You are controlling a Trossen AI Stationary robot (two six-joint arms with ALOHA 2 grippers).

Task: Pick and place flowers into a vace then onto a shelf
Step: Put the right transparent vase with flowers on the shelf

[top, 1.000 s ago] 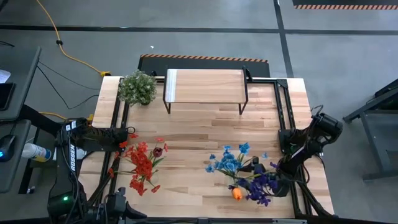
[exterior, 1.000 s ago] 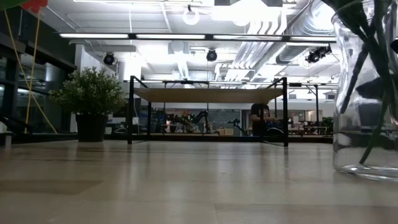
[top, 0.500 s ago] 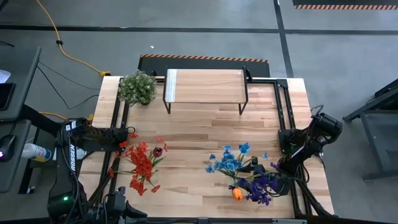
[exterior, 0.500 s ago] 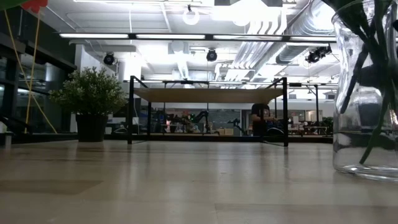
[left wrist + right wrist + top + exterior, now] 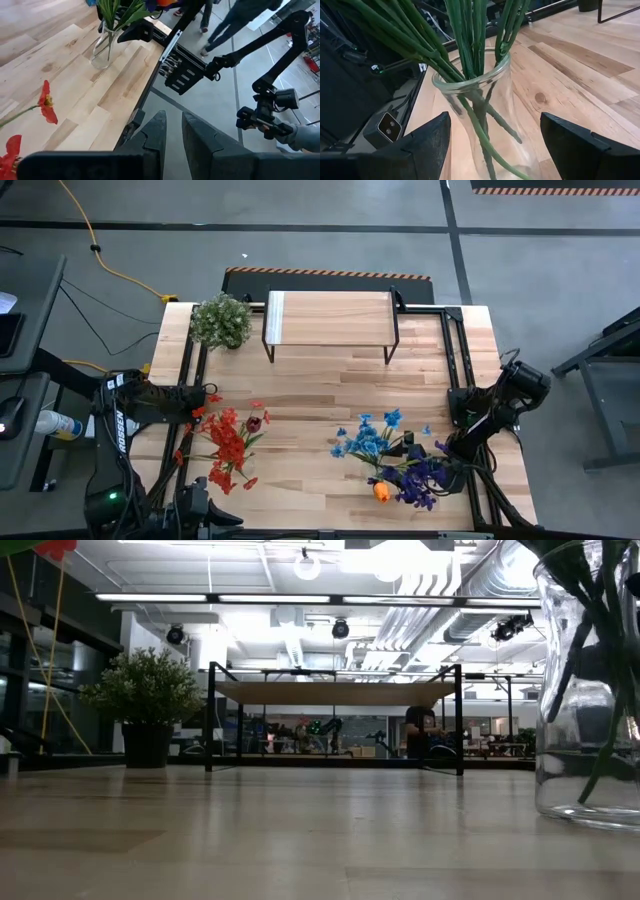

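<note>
Red flowers with a dark red tulip stand at the table's near left, beside my left gripper, which is part open. In the low view only one bloom shows, high above the tabletop. Blue, purple and orange flowers stand with their stems in a glass vase at the near right. My right gripper is open, with one finger on each side of the vase. The shelf stands at the far middle. My left gripper holds nothing. The blooms spread out to one side of the fingers.
A bushy potted plant stands to the left of the shelf. Bare tabletop lies between the shelf and both flower bunches. Beyond the table's near right edge, a person's legs and another dark arm show.
</note>
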